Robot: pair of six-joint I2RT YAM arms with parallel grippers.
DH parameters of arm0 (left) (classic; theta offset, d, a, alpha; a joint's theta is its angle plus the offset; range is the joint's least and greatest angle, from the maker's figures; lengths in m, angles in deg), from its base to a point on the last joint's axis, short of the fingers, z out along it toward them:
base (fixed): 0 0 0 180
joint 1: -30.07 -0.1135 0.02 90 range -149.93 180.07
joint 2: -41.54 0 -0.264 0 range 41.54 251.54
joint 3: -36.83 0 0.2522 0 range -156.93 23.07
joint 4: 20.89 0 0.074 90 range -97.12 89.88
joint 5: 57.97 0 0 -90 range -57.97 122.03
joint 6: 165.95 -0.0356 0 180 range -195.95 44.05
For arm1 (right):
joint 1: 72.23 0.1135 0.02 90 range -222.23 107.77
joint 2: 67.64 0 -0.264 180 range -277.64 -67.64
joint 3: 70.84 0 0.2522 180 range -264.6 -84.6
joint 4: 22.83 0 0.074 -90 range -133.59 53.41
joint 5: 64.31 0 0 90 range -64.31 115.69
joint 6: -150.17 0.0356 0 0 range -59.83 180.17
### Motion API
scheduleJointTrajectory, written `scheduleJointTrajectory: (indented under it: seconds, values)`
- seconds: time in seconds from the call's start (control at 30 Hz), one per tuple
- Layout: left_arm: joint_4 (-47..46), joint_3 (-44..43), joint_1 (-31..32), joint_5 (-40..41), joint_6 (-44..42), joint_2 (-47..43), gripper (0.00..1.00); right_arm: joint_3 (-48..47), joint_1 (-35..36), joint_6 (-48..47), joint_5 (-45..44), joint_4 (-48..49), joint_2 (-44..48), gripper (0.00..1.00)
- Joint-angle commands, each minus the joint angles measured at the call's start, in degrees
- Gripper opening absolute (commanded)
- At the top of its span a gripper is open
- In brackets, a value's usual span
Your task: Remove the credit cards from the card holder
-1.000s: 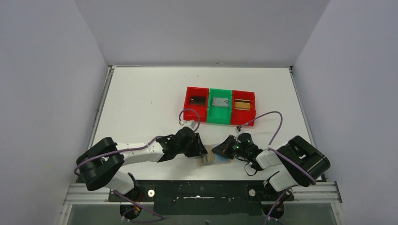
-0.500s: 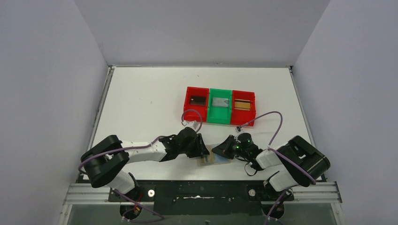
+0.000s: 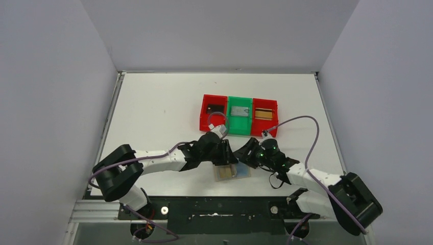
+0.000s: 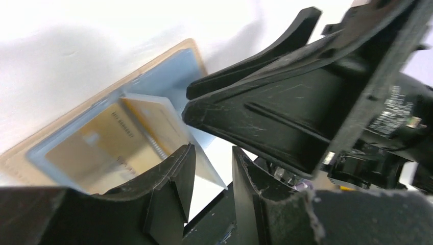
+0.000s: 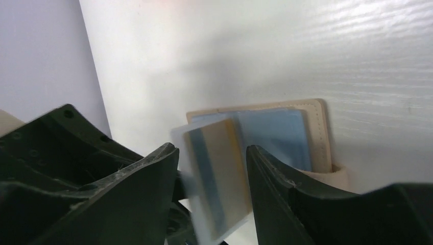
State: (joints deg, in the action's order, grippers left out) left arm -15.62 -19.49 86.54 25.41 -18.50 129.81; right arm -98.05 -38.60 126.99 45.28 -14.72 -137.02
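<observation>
The tan card holder (image 3: 232, 172) lies open on the table near the front edge, showing pale blue inner panels (image 5: 281, 132). A gold credit card (image 4: 102, 143) sits in a clear leaf of the card holder (image 4: 168, 76). In the right wrist view that leaf and its credit card (image 5: 219, 168), which has a dark stripe, look blurred and tilted up. My left gripper (image 3: 224, 152) (image 4: 212, 150) is just behind the holder, fingers apart and clamping nothing. My right gripper (image 3: 245, 151) (image 5: 212, 149) is beside it, open over the leaf without touching it.
A row of three trays stands behind the grippers: red (image 3: 213, 111), green (image 3: 239, 113), red (image 3: 265, 113), each with a flat card-like item inside. The right gripper's body (image 4: 306, 102) fills much of the left wrist view, very close to the left fingers.
The right gripper has opened, letting go of the leaf with the gold card. Both grippers have moved back from the card holder toward the trays. The card holder stays on the table.
</observation>
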Motion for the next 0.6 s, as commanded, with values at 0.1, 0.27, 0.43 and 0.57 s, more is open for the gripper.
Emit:
scheduleJointTrajectory:
  seconds: [0.1,0.27,0.43,0.57]
  values:
    - [-6.43,-5.81,0.4,-5.81,-2.26,6.68,0.32,-8.2,-0.28,-2.91,-22.75,-38.22,20.85,0.56]
    - [-5.82,-6.31,0.92,-3.07,-1.46,7.12,0.32,-7.82,-0.79,-4.48,-24.82,-44.65,30.6,0.54]
    - [-2.64,-2.27,0.4,3.81,-0.32,-0.18,0.34,-7.62,-0.92,-8.86,-16.92,-38.73,27.58,0.5]
    - [0.19,-0.74,-0.96,4.31,0.61,-1.0,0.34,-9.51,-0.51,-11.97,-12.1,-34.66,19.26,0.42]
